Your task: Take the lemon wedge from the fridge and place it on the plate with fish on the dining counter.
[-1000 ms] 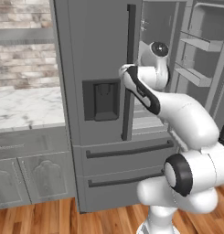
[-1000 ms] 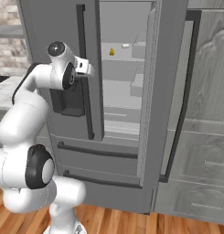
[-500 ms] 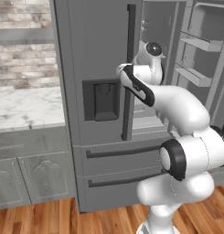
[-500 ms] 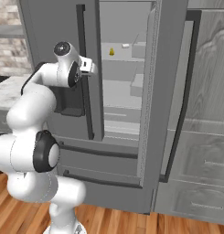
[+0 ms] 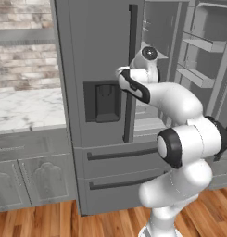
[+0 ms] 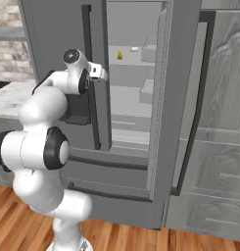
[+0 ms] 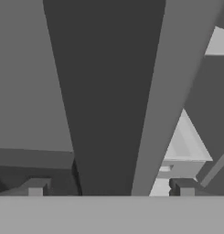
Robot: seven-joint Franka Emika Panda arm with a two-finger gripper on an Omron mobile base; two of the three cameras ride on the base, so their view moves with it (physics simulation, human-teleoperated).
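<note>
The fridge [image 6: 141,117] stands with its right door swung open, and the lemon wedge [image 6: 119,56] sits far back on an upper shelf inside, a small yellow piece with a pale item just to its right. The step in hand is the reach into the fridge; the lemon is not yet touched. The claw [image 7: 109,188] is spread wide and holds nothing, its two tips set well apart at the bottom of the hand view, close to the edge of the closed left door. In the right base view the hand [image 6: 95,71] is at the left door's inner edge, beside the dark handle [image 6: 90,73], left of and lower than the lemon.

The next move, as I judge it, calls for clearing that door edge, going right and farther in, then rising to shelf height so the tips can straddle the wedge.

Against the picture of a second ago, the arm has shifted only slightly rightward: the hand was at the left door's inner edge and still is. The claw has stayed wide.
</note>
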